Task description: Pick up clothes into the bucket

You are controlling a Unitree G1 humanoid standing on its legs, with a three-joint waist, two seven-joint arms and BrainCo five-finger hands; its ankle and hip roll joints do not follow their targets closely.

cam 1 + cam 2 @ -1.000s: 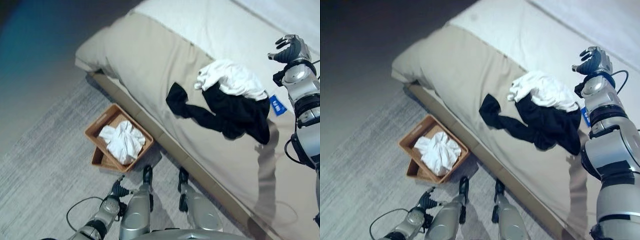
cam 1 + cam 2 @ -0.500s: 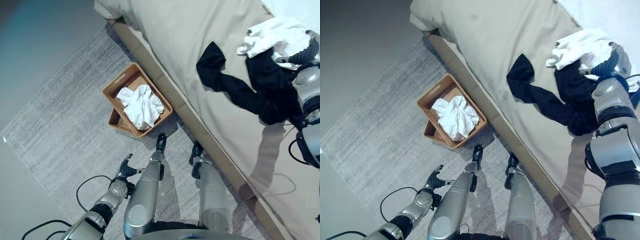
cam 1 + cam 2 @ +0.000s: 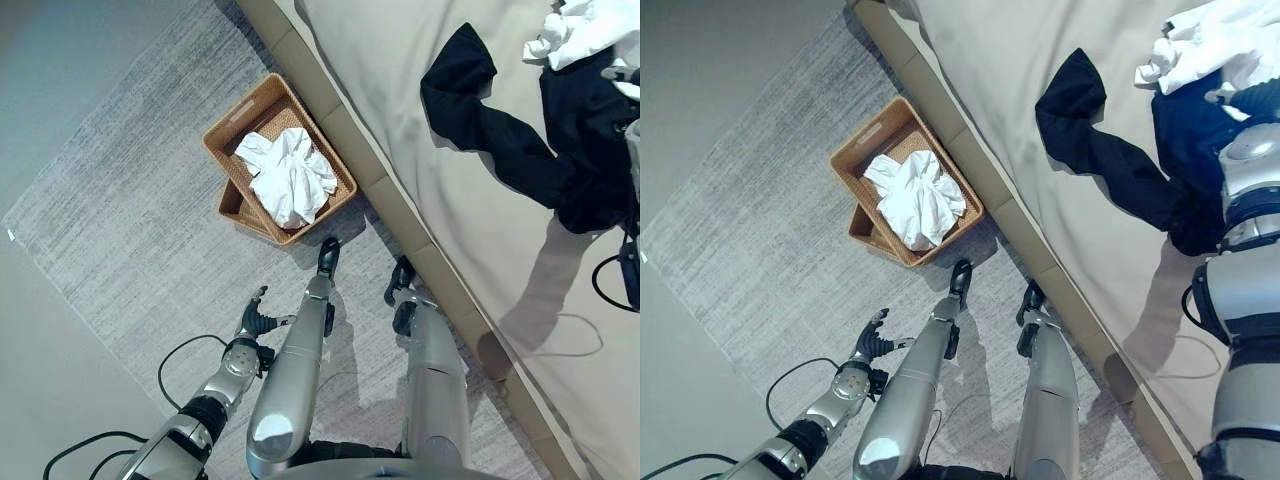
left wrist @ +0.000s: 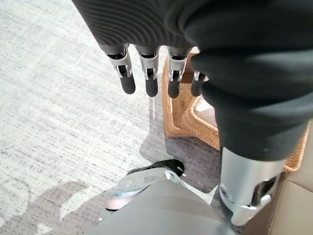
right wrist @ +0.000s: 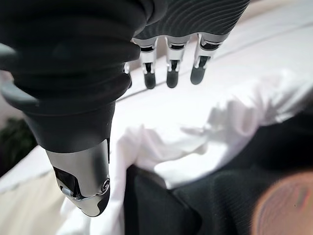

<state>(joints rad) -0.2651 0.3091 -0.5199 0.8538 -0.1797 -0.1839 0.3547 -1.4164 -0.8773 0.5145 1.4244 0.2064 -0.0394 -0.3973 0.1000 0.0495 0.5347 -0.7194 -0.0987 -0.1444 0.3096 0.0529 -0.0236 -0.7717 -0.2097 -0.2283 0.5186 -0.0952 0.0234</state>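
A brown wicker basket (image 3: pixel 232 108) stands on the rug beside the bed and holds a crumpled white cloth (image 3: pixel 290 175). On the bed lies a black garment (image 3: pixel 520 150) with a white garment (image 3: pixel 590 25) partly on top of it. My right hand (image 3: pixel 1252 100) hovers right over this pile with straight fingers (image 5: pixel 168 73), and the white garment (image 5: pixel 195 132) and the black garment (image 5: pixel 215 196) show just past them. My left hand (image 3: pixel 255 320) hangs low over the rug, open and holding nothing, with the basket (image 4: pixel 183 117) a short way off.
The bed has a beige cover (image 3: pixel 400 90), and its low frame edge (image 3: pixel 400 215) runs diagonally past the basket. A grey rug (image 3: pixel 130 230) covers the floor here, with bare floor (image 3: pixel 60 80) beyond. A second flat wicker piece (image 3: pixel 238 208) sticks out under the basket.
The camera has tipped down and towards the rug, so the whole scene has shifted. My right hand has come down from above the bed onto the clothes pile. The left hand stays low.
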